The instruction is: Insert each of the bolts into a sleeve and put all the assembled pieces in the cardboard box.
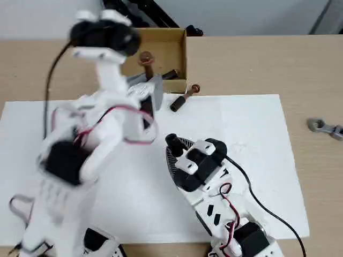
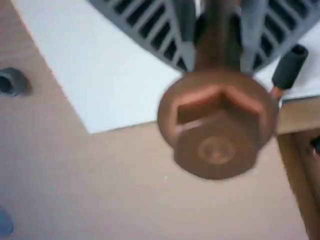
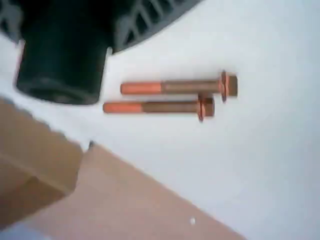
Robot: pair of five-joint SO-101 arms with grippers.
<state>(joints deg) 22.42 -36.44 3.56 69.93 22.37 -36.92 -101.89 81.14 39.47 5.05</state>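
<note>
My left gripper (image 1: 148, 81) is shut on a copper bolt (image 1: 146, 58), held head-up at the front edge of the cardboard box (image 1: 179, 40). In the left wrist view the bolt's hex head (image 2: 217, 125) sits below the grey fingers (image 2: 250, 30). A bolt inside a black sleeve (image 1: 184, 97) lies just in front of the box, and another dark sleeve (image 1: 170, 74) lies inside it. My right gripper (image 1: 174, 143) rests mid-paper, shut on a black sleeve (image 3: 62, 50). Two loose bolts (image 3: 175, 87) (image 3: 157, 106) lie side by side on the paper beyond it.
A white paper sheet (image 1: 246, 134) covers the middle of the wooden table (image 1: 268, 59). A metal wrench (image 1: 324, 127) lies off the paper at the right. A small dark ring-shaped part (image 2: 10, 81) rests on bare wood beside the paper.
</note>
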